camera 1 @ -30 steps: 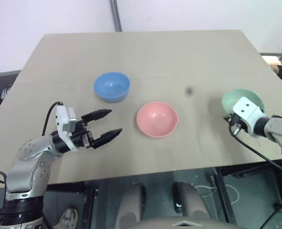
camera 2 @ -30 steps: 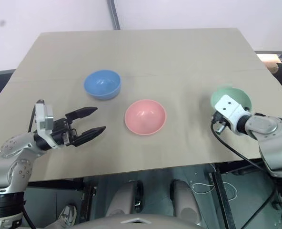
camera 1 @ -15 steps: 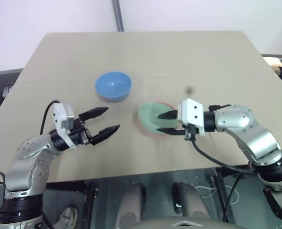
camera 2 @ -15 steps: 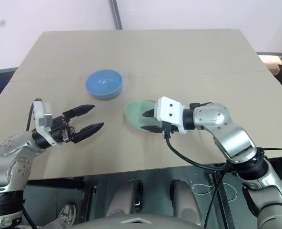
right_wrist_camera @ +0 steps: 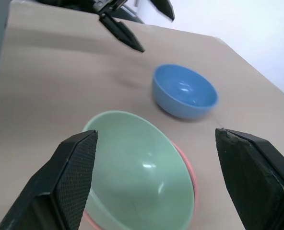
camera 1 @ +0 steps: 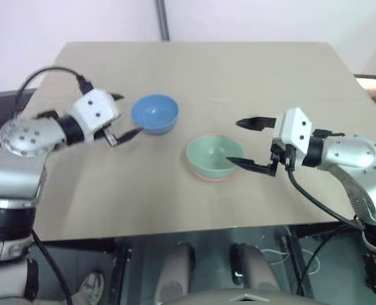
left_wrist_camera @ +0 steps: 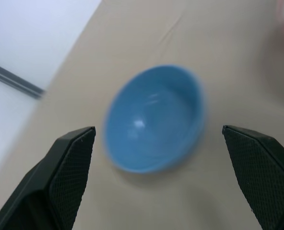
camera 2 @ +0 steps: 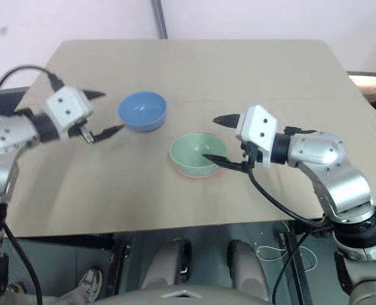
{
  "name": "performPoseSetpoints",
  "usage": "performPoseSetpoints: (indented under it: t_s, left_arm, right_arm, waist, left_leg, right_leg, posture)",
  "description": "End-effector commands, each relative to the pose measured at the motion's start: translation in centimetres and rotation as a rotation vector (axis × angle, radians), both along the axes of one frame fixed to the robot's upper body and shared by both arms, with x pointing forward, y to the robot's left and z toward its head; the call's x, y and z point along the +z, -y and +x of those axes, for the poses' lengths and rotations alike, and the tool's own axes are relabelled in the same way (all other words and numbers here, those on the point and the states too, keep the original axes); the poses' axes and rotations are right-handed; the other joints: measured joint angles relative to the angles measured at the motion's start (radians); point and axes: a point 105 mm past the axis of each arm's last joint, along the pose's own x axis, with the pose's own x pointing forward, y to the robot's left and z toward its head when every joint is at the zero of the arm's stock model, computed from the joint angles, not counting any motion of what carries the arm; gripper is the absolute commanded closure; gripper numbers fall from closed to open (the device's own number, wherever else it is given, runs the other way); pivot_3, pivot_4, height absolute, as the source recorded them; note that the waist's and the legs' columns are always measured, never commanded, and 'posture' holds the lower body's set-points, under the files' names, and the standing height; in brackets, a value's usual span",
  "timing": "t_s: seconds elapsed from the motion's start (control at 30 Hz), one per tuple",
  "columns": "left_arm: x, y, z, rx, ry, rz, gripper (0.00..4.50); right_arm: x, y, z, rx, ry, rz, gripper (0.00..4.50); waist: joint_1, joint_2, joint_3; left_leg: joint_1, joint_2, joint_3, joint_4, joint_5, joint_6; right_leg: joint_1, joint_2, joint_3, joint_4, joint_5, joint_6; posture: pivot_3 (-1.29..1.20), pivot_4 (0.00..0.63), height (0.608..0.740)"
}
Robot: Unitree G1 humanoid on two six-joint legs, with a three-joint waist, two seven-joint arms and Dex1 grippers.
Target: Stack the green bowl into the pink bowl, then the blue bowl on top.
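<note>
Your green bowl sits nested in the pink bowl (only a pink rim peeks out beneath it), just ahead of your right gripper, whose fingers are spread wide and hold nothing. The blue bowl rests on the table straight ahead of your left gripper, its fingers also wide apart, empty, flanking the bowl without touching it.

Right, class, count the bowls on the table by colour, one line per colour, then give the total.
Green bowl, nested in the pink one: 1
Pink bowl, only its rim visible under the green: 1
Blue bowl, standing alone: 1
Total: 3 bowls
</note>
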Motion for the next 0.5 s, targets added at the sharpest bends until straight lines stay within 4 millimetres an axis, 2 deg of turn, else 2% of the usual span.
performPoseSetpoints:
  t_s: [0.03,0.13,0.2,0.27,0.37,0.47,0.5]
  left_arm:
    - [-2.3,0.4,1.8,-0.018,-0.084,0.233,0.0]
    - [-4.1,0.4,3.2,-0.022,-0.16,0.386,0.0]
    - [-5.1,0.8,3.6,-0.059,-0.194,0.44,0.54]
    - [-6.1,1.5,4.0,-0.104,-0.218,0.471,1.36]
    - [-6.0,2.6,4.4,-0.156,-0.21,0.464,2.78]
    - [-3.1,6.0,4.1,-0.267,-0.144,0.293,4.34]
    - [-2.5,6.6,3.8,-0.297,-0.134,0.26,4.47]
  right_arm:
    - [1.6,0.6,0.1,-0.057,0.073,0.034,0.27]
    - [1.7,0.3,0.2,-0.075,0.09,0.043,0.27]
    - [1.8,0.2,0.1,-0.085,0.094,0.05,0.21]
    - [1.7,0.4,0.1,-0.105,0.101,0.051,0.21]
    - [1.6,0.8,0.1,-0.145,0.106,0.055,0.21]
    - [1.4,1.5,-0.1,-0.188,0.105,0.057,0.21]
    - [1.4,1.6,-0.1,-0.196,0.105,0.058,0.21]
  waist:
    - [-0.003,0.0,0.0]
    - [-0.005,0.0,0.0]
    - [-0.008,0.0,0.0]
    - [-0.006,0.0,0.0]
    - [-0.003,0.0,0.0]
    - [0.002,-0.001,0.0]
    - [0.002,-0.001,0.0]
  left_leg:
    - [0.0,0.0,0.001,0.0,0.0,0.0]
    - [-0.001,0.0,0.002,0.0,0.0,0.0]
    - [-0.002,0.001,0.002,0.0,0.0,0.0]
    - [-0.002,0.001,0.002,0.0,0.0,0.0]
    - [-0.004,0.001,0.002,0.0,0.0,0.0]
    - [-0.004,0.001,0.002,0.0,0.0,0.0]
    - [-0.004,0.001,0.002,0.001,0.0,0.0]
  right_leg:
    - [0.0,0.0,0.001,0.0,0.0,0.0]
    - [-0.001,0.001,0.002,0.0,0.0,0.0]
    - [-0.002,0.002,0.003,0.0,0.0,0.0]
    - [-0.003,0.002,0.003,0.0,0.0,0.0]
    - [-0.003,0.002,0.003,0.0,0.0,0.0]
    - [-0.003,0.002,0.003,0.0,0.0,0.0]
    - [-0.003,0.002,0.003,0.0,0.0,0.0]
  posture:
    - [0.0,0.15,0.74]
    - [0.0,0.15,0.74]
    - [0.0,0.15,0.74]
    - [0.0,0.15,0.74]
    - [0.0,0.15,0.74]
    - [0.0,0.15,0.74]
    - [0.0,0.15,0.74]
